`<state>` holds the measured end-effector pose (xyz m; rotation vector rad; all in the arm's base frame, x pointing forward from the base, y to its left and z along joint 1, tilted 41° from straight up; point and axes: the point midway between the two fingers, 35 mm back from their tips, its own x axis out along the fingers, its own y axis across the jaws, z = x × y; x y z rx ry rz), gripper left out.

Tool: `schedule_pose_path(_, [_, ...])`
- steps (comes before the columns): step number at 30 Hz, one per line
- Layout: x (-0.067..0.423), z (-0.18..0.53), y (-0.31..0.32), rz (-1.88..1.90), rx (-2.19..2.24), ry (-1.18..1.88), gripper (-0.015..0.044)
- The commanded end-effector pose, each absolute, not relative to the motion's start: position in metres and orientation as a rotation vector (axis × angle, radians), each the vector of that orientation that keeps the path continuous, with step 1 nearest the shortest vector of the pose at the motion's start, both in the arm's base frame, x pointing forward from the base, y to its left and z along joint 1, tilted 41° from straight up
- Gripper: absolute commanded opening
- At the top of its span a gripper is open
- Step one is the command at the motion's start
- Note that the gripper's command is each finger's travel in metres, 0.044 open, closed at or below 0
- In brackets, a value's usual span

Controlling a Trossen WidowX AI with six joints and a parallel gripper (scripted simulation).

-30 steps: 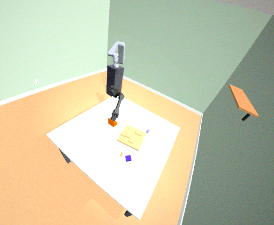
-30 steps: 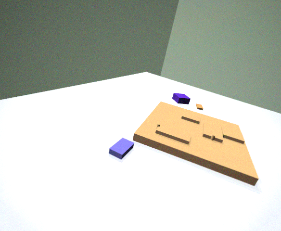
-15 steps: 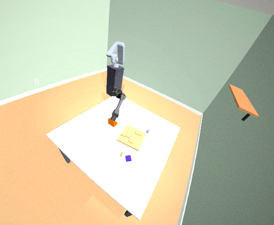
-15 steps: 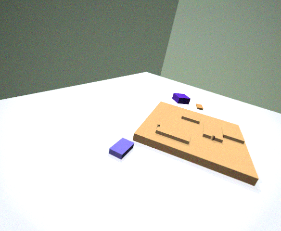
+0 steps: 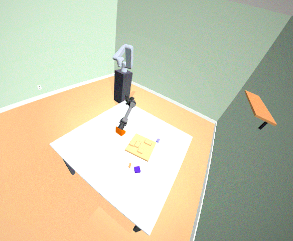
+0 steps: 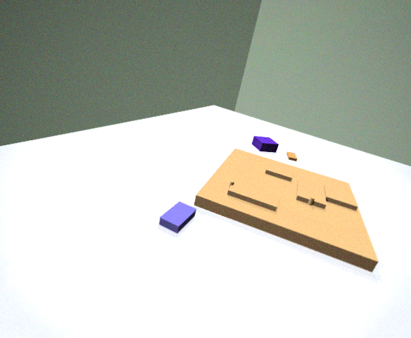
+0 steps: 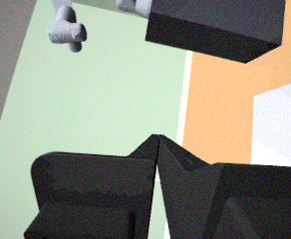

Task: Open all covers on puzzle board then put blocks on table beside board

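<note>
— Why do the blocks lie off the board [image 6: 307, 232]?
— They've been set aside: dark purple block [image 6: 264, 144] and small orange one [image 6: 291, 155] upper centre, pale one [image 6: 176, 216] left.
— The gripper [image 7: 157, 144]?
— Pressed together, empty, pointing away from the tabletop [image 6: 89, 236].
</note>
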<state>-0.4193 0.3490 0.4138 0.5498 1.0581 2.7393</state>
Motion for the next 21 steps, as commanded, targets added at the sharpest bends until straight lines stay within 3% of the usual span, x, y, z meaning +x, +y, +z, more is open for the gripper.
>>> schedule_pose_path(1, [-0.404,0.421,0.36,2.708,0.571,1.005,0.0])
schedule_pose_path(21, [-0.319,0.441,0.419,2.519,0.626,0.791,0.0])
